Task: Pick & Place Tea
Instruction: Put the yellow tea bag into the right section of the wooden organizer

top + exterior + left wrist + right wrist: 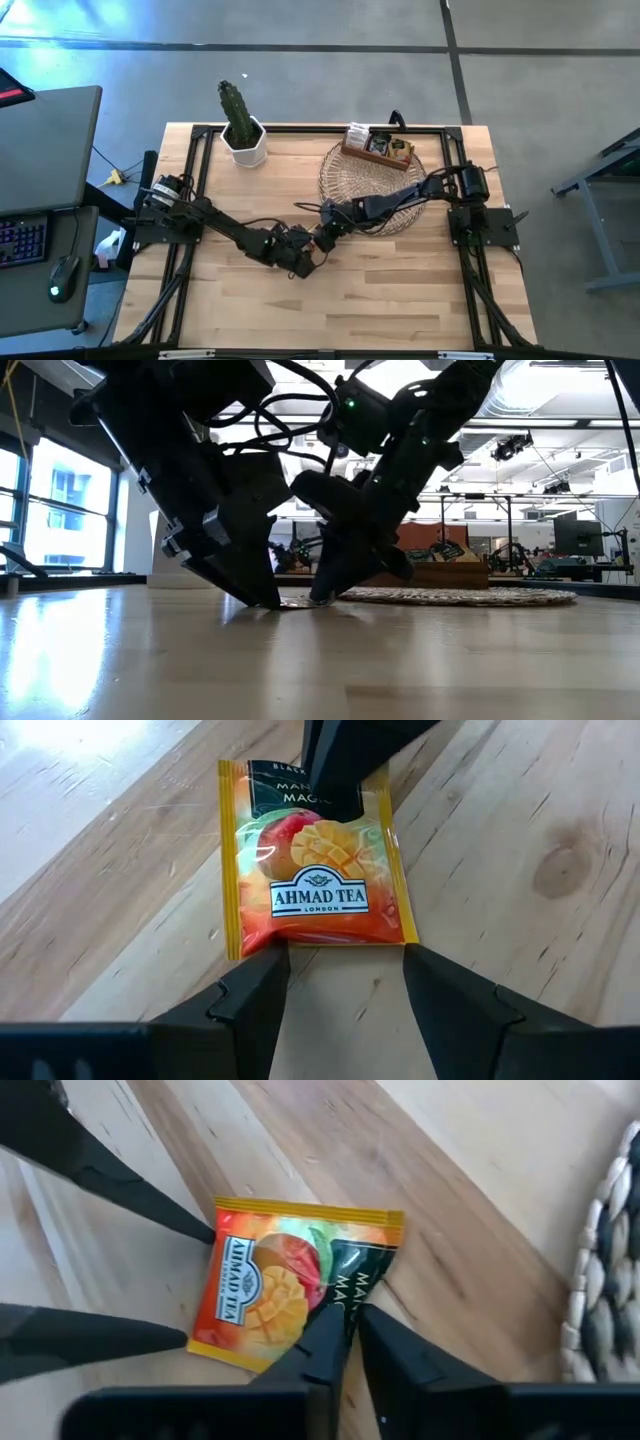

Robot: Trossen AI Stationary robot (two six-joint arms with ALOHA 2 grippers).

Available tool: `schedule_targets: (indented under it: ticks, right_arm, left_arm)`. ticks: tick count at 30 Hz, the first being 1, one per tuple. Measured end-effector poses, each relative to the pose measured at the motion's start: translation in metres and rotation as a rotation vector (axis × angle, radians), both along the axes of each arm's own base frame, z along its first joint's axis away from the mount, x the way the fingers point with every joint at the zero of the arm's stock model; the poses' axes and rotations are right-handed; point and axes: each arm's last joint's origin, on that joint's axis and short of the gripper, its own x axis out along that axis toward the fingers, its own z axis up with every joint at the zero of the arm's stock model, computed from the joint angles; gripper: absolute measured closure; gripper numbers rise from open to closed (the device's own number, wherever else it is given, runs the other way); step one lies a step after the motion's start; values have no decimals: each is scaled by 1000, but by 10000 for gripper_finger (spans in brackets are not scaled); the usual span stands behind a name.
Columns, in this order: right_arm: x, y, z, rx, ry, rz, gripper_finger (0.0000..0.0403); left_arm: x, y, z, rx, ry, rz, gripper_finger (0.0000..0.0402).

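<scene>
While left hand (345, 990) gapes, right hand (352, 1342) seemingly pinches sachet (290, 1285).

Open-plan lab: robot rigs (440, 550), ceiling ducts (520, 400), monitors (575, 538).

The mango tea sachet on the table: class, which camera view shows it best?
The left wrist view: the mango tea sachet lies flat, its label readable. The right wrist view shows it angled, partly behind the right end effector. The high view hides it under the arms; the low view gives only a thin edge.
</scene>
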Motion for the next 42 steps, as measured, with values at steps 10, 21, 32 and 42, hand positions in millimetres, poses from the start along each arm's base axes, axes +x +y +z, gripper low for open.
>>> schedule_targets:
  ticks: [10, 21, 32, 42]
  right_arm:
    - [-10, -2, 22, -138, 19, 87, 400]
    - [-105, -47, 146, -674, 244, 83, 401]
    - [-184, -124, 175, -765, 561, -98, 402]
    - [-193, -156, 113, -736, 486, 55, 403]
  left_arm:
    - [-2, -2, 6, -2, -5, -18, 199]
    - [-2, 4, 16, 15, -37, 5, 199]
    - [6, 33, 16, 7, -5, 21, 199]
    - [8, 40, 16, 10, 1, 23, 199]
